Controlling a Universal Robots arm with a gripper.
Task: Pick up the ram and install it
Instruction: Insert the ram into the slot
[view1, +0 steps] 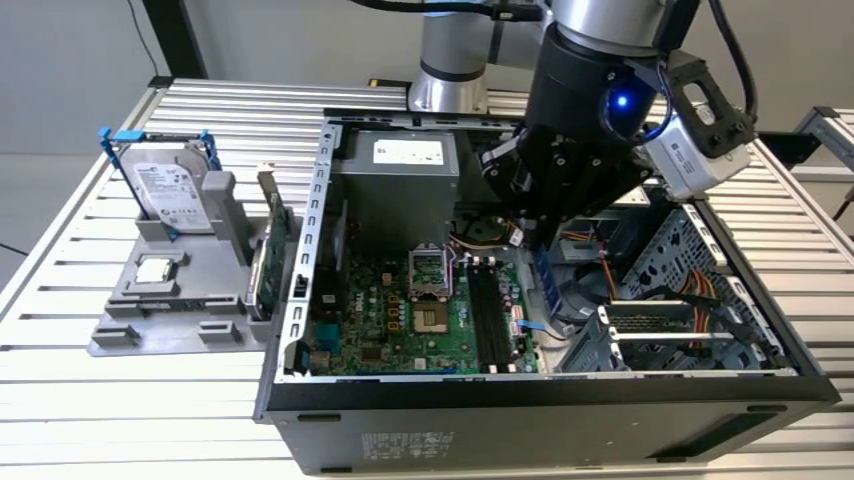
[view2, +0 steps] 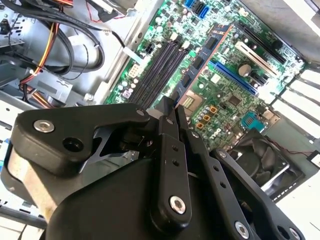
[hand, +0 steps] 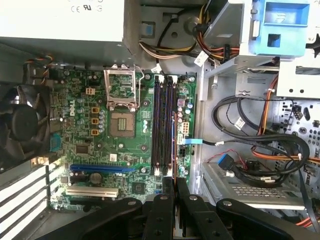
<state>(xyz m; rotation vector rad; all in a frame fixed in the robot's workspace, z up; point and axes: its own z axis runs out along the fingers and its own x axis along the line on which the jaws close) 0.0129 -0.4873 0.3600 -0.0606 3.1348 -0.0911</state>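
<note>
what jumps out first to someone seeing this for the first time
The big black gripper hangs inside the open computer case, its fingers shut on a thin ram stick seen edge-on over the black memory slots of the green motherboard. At the exterior view's left, a grey holder carries a silver hard drive standing upright and a green card beside it.

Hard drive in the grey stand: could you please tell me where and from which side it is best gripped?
Probably the exposed upper part of the hard drive, with the hand coming from above and pinching its two broad faces. It stands upright, and the grey stand encloses its lower end.
</note>
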